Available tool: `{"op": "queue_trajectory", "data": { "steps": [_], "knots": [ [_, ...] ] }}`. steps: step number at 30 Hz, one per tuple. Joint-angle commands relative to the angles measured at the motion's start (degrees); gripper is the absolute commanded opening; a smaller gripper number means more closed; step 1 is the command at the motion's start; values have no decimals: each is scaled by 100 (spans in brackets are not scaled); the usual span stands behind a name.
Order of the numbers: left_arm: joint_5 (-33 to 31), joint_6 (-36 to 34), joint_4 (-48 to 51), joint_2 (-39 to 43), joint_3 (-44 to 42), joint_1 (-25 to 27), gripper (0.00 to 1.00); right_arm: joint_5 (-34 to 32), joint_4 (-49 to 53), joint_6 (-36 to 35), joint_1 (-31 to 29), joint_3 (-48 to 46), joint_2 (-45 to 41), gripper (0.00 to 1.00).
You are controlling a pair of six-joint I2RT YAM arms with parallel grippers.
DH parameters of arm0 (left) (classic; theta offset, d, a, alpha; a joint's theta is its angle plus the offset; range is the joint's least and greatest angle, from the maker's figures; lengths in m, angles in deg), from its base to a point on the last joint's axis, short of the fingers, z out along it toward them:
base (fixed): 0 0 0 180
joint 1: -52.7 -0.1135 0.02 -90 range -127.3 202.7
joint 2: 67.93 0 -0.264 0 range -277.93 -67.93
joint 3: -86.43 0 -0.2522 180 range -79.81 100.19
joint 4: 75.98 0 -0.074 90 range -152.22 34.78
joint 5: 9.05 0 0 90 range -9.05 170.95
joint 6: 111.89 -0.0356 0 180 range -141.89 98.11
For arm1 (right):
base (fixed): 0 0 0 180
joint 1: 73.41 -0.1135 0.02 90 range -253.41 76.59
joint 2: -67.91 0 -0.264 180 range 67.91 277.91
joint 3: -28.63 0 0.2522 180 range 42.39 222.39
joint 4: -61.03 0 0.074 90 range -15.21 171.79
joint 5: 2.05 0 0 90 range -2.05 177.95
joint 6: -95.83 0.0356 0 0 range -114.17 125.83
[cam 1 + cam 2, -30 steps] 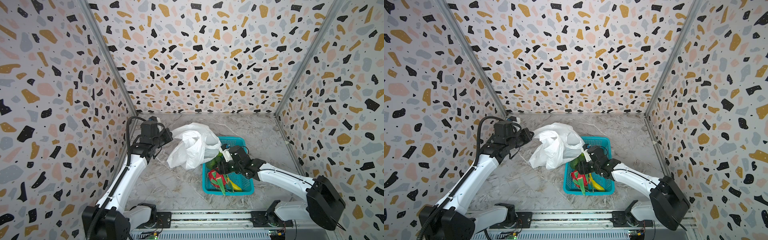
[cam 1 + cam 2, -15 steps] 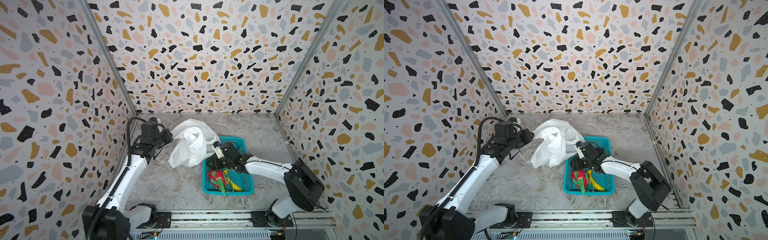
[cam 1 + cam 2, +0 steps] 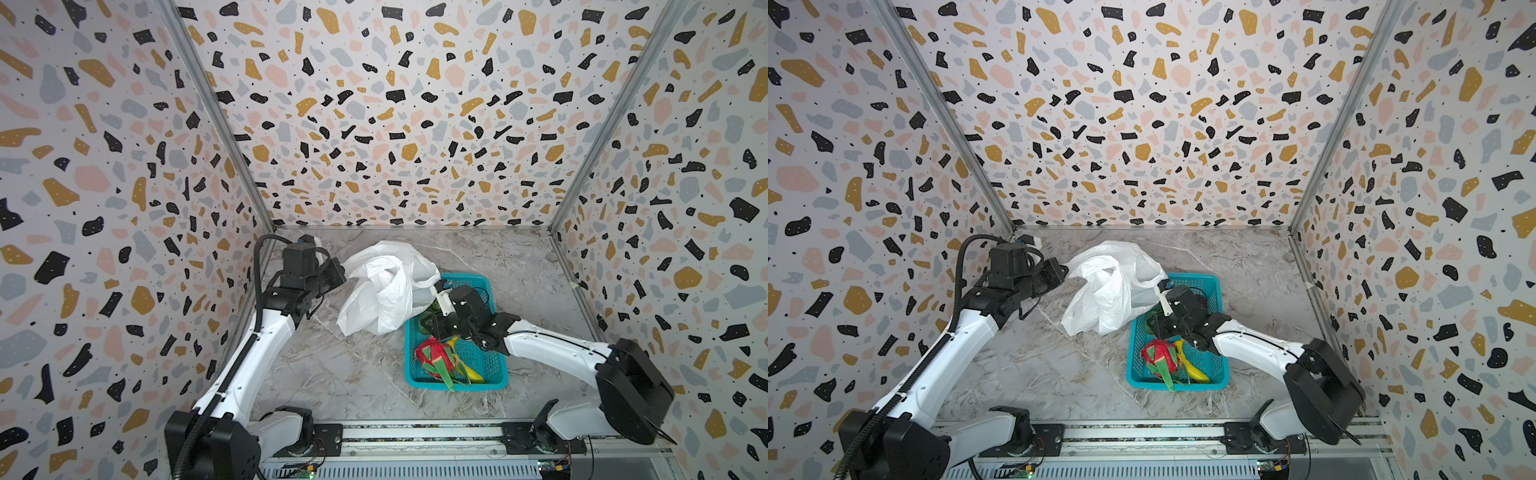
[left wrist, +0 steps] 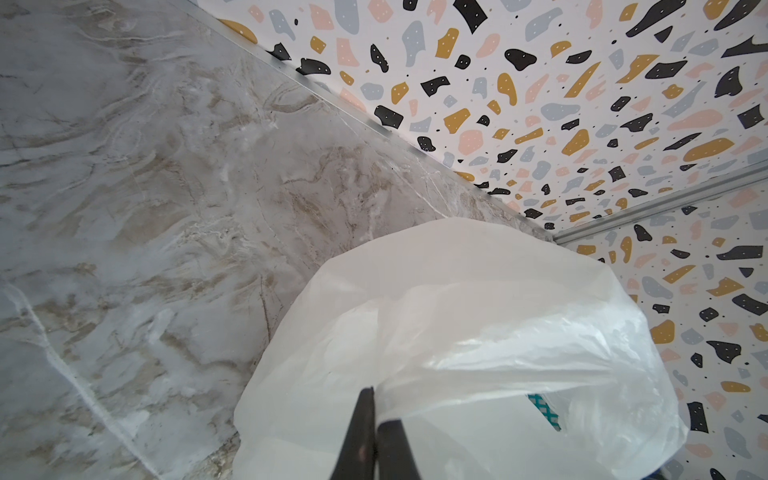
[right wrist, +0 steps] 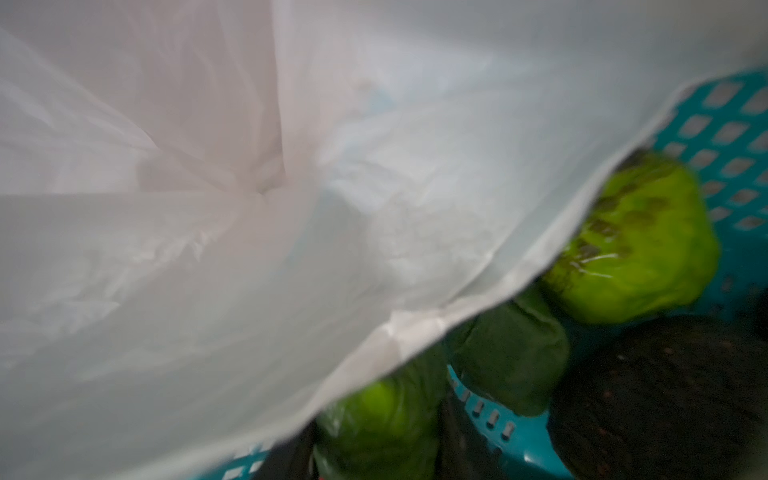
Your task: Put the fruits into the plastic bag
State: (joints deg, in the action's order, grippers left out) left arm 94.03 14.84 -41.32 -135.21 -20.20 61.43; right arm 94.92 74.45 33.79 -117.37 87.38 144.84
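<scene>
Marble tabletop [image 3: 332, 374] bears a teal basket [image 3: 494, 380] holding dragon fruit [image 3: 430, 357] and banana [image 3: 471, 372]. Left gripper [image 4: 376, 405] is pinched shut on the plastic bag [image 3: 386, 291] overlapping the basket's far corner; right gripper [image 3: 434, 322] reaches inside, its opening hidden.

White plastic bag [image 3: 386, 291], translucent, crinkled sheen. Beside it the basket [image 3: 488, 361]: teal, a grid of small holes. In the basket: dragon fruit [image 3: 430, 357] red-pink with green scales; banana [image 3: 473, 375] yellow; green fruit [image 5: 640, 241] bright lime with dark flecks; a dark brown fruit [image 5: 665, 395]. Desk [image 3: 332, 374] grey marble, beige veins. Walls [image 3: 395, 124] white terrazzo with black, ochre, pink and grey-blue chips. My left pincer [image 4: 376, 415] black; my arms [image 3: 257, 353] white, black joints.
</scene>
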Motion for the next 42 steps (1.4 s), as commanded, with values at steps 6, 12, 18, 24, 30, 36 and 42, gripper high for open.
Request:
{"op": "queue_trajectory", "data": {
  "steps": [6,12,18,24,30,36,42],
  "knots": [
    [77,10,-172,136,-106,-12,0,-2120,183,1142,-16,-478,-1831,29],
    [90,18,-192,146,-115,-12,0,-1677,-656,618,-29,-431,-2361,30],
    [94,18,-218,171,-146,-12,0,-54,-1048,14,-58,383,-1486,30],
    [81,1,-219,250,-211,-12,0,915,-1167,-296,-248,1169,-402,31],
    [105,51,-267,308,-312,-12,0,1245,-766,-414,-574,1861,667,32],
    [192,184,-330,335,-399,-12,0,1172,-561,-173,-734,2078,1363,35],
    [234,251,-394,371,-468,-14,0,795,-404,-54,-736,1999,1484,41]
  ]
}}
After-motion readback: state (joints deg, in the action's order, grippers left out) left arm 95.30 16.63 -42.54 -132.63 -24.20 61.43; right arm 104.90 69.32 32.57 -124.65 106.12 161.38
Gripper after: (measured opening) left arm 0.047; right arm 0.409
